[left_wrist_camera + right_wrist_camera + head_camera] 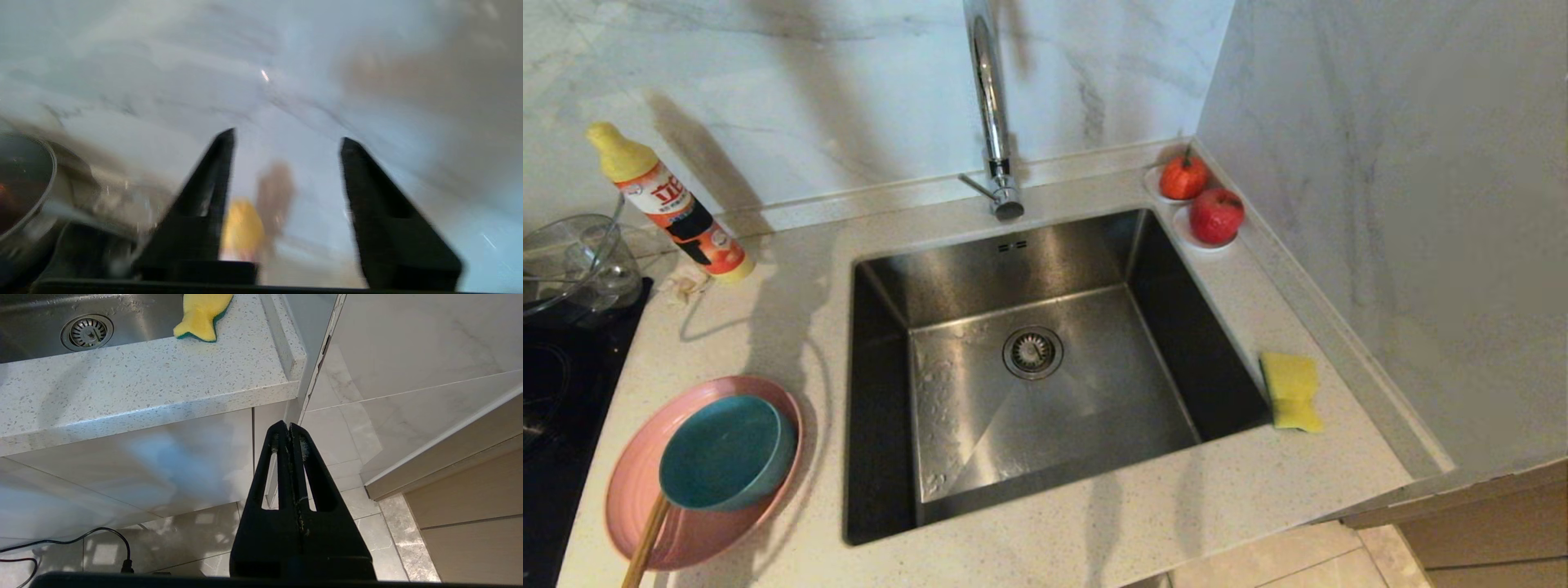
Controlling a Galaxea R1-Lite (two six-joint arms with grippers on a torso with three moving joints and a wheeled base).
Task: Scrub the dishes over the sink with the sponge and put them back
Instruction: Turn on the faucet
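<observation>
The pink plate [645, 498] lies on the counter left of the sink [1045, 367], and the teal bowl [725, 453] rests on it, tilted. The yellow sponge [1290, 390] lies on the counter at the sink's right rim; it shows too in the right wrist view, sponge [202, 314]. Neither gripper shows in the head view. My left gripper [288, 135] is open with nothing between its fingers and faces the marble wall in a blurred view. My right gripper [288, 424] is shut and empty, parked below the counter's front edge over the floor.
A tall chrome tap [992, 106] stands behind the sink. A yellow-capped detergent bottle [670, 204] and a clear glass bowl [572, 261] are at the back left beside a black hob [556, 408]. Two red fruits [1201, 200] sit in the back right corner. A wooden stick [645, 543] leans on the plate.
</observation>
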